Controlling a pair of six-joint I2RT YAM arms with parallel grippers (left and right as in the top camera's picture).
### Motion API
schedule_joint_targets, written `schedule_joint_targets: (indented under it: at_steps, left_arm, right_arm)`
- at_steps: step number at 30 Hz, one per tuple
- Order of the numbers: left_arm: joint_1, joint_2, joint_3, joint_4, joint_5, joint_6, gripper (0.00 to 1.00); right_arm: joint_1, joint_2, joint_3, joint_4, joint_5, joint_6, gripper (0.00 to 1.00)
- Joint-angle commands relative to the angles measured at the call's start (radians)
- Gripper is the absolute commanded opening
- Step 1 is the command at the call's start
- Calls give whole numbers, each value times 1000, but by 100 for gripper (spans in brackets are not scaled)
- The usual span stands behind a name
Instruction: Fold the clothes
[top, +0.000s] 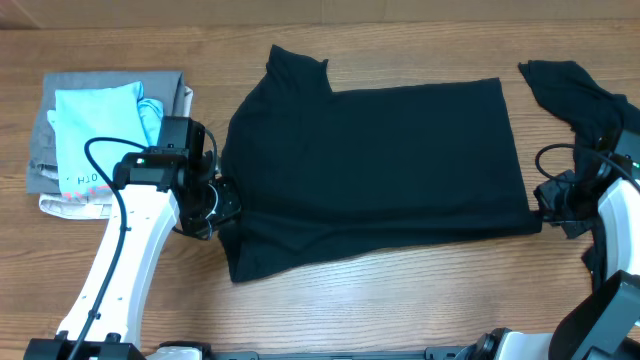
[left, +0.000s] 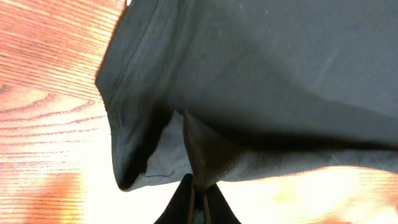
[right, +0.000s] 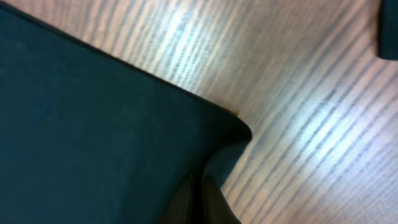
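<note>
A large black T-shirt lies spread across the middle of the wooden table. My left gripper is shut on a pinch of its fabric at the left edge, near a sleeve; the left wrist view shows the cloth drawn into the closed jaws. My right gripper is shut on the shirt's lower right corner, which the right wrist view shows as dark cloth pinched between the jaws. A second black garment lies crumpled at the far right.
A stack of folded grey and beige garments topped by a light-blue shirt sits at the left, just behind my left arm. Bare wood runs along the table's front.
</note>
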Motion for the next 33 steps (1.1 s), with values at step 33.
schedule_joint_targets:
  at_steps: [33]
  left_arm:
    - [3,115,52,178,-209,26,4]
  right_arm:
    - [190,231,42,430,-8,26,4]
